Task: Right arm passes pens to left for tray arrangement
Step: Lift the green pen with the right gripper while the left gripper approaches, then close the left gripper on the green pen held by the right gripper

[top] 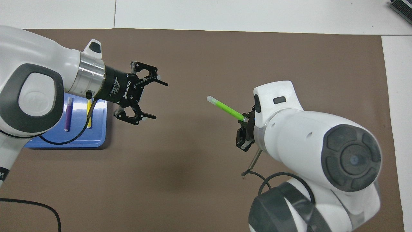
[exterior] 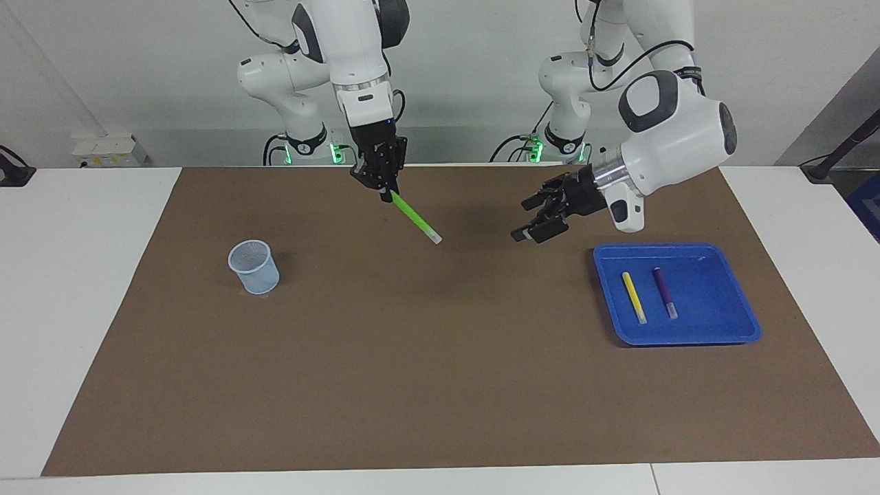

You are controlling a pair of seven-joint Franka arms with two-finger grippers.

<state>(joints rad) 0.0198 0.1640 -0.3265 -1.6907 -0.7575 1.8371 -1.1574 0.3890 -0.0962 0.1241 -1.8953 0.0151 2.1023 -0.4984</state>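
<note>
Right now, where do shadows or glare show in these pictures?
Facing view: soft shadow beside the cup and under the green pen on the brown mat. Overhead view: faint shadow mid-mat; the left arm's silver wrist ring shines; no harsh glare.

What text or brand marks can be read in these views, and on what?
"ROBOTIQ", in white, on the black body of the left gripper.
Smaller white print beside it on the same body: too small to read.
Round embossed emblem on the left arm's grey joint cap: not legible.
</note>
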